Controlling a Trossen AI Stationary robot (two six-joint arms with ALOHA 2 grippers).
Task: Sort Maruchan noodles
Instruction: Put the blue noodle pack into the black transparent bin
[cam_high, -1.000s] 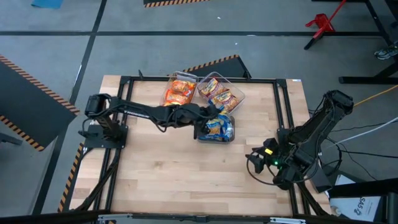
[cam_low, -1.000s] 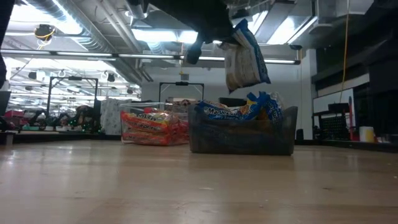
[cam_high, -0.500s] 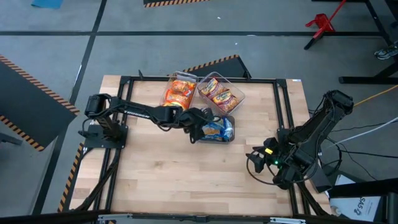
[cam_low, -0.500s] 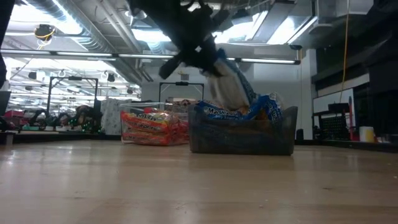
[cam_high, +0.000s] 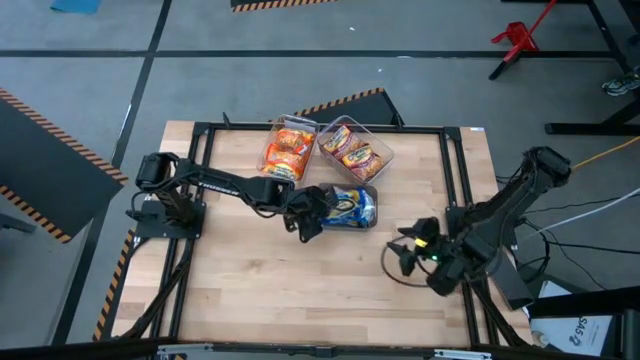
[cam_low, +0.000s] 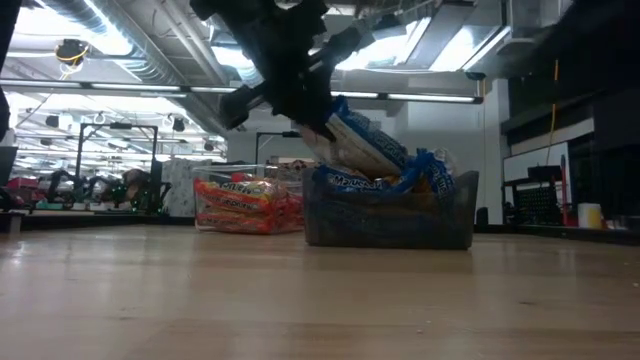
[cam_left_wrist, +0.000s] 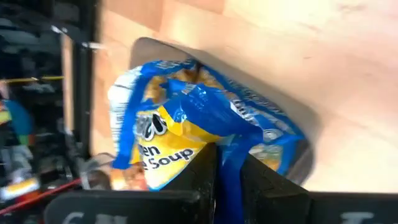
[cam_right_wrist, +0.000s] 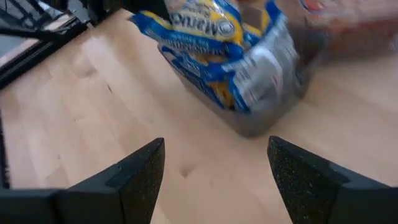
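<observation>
My left gripper (cam_high: 305, 218) is shut on a blue-and-yellow Maruchan noodle packet (cam_left_wrist: 180, 124) at the left end of a clear bin (cam_high: 366, 216) that holds more blue packets (cam_low: 385, 180). The held packet (cam_low: 362, 148) slants down from the gripper onto that pile. Two more clear bins at the far side hold orange packets (cam_high: 288, 146) and red-and-white packets (cam_high: 352, 150). My right gripper (cam_high: 400, 258) hovers open near the table's right side, pointing at the blue bin (cam_right_wrist: 267, 106), with nothing between its fingers. My left gripper pinches the packet's crinkled blue end seam (cam_left_wrist: 229, 167) between its two fingers (cam_left_wrist: 202, 177). The fingers slant down from the table's left. The packet is tilted, its free end (cam_low: 398, 163) lying on the blue packets in the bin.
A black frame (cam_high: 320, 128) runs around the wooden tabletop. The near half of the table (cam_high: 300, 290) is bare wood. The three bins cluster at the far middle. The low view shows a room with shelves and lamps beyond the table.
My left gripper has sunk and drawn back toward the table's left and near edges, tipping and rolling as it went. The blue packet, which hung upright above the bin, now leans slanted with its free end on the packets in the bin.
</observation>
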